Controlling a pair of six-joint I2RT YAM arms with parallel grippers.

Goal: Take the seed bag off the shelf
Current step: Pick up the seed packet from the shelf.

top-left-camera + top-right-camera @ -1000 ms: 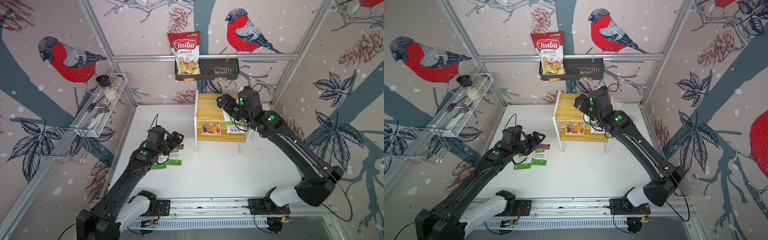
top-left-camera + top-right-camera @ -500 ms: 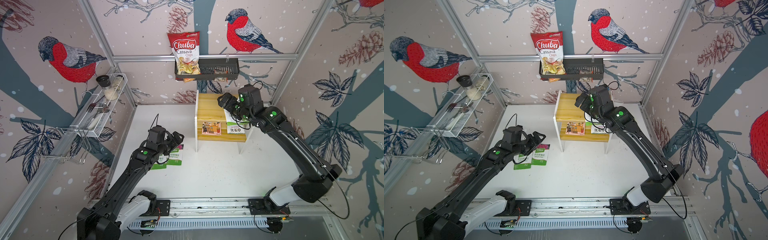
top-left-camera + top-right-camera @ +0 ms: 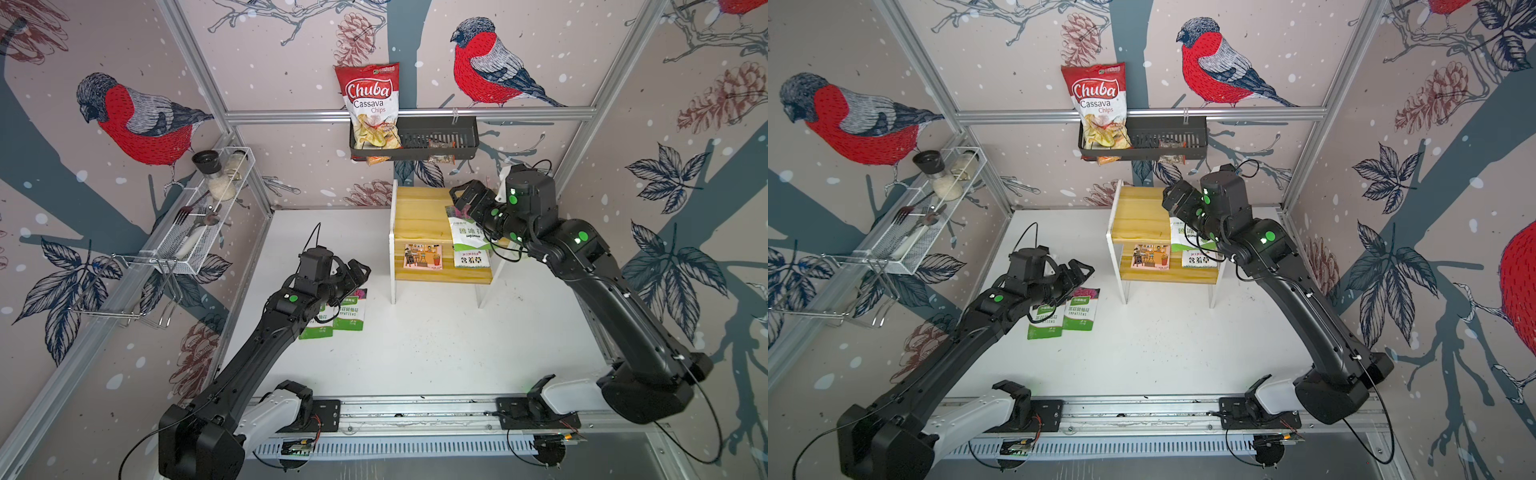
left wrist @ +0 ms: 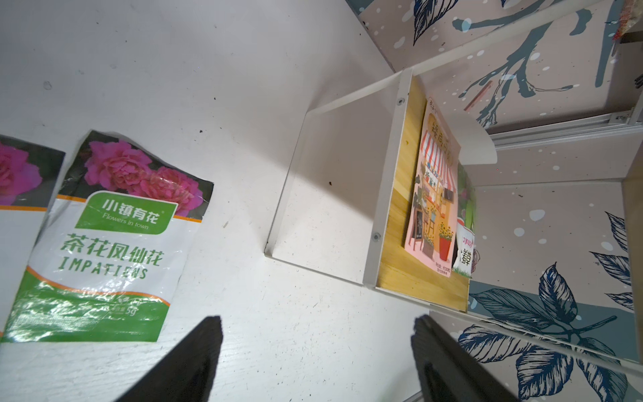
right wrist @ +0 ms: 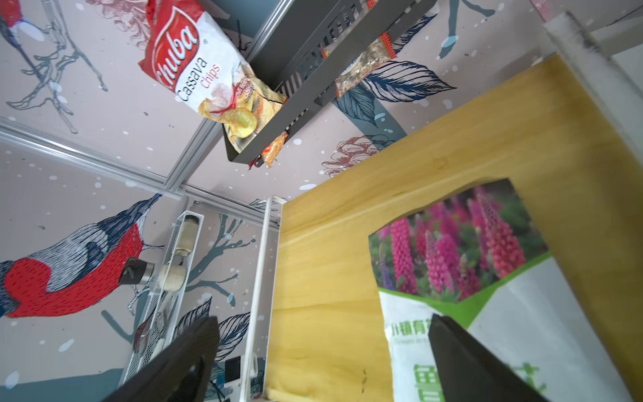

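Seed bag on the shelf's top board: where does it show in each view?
In both top views: seed bag on the right half of the top board.
Left wrist: not in it.
Right wrist: close up, lying on that board.
Shared landmark: the yellow shelf, in all four.

Shelf (image 3: 419, 216) top tier: left half bare, open from above and front; seed bag (image 3: 467, 235) covers the right part, overhanging the front edge. Black wall basket (image 3: 432, 133) hangs above the shelf's rear. White side frames leave the lower tier's ends open. Counter (image 3: 436, 345) before the shelf lies free; two packets (image 3: 349, 313) at left.
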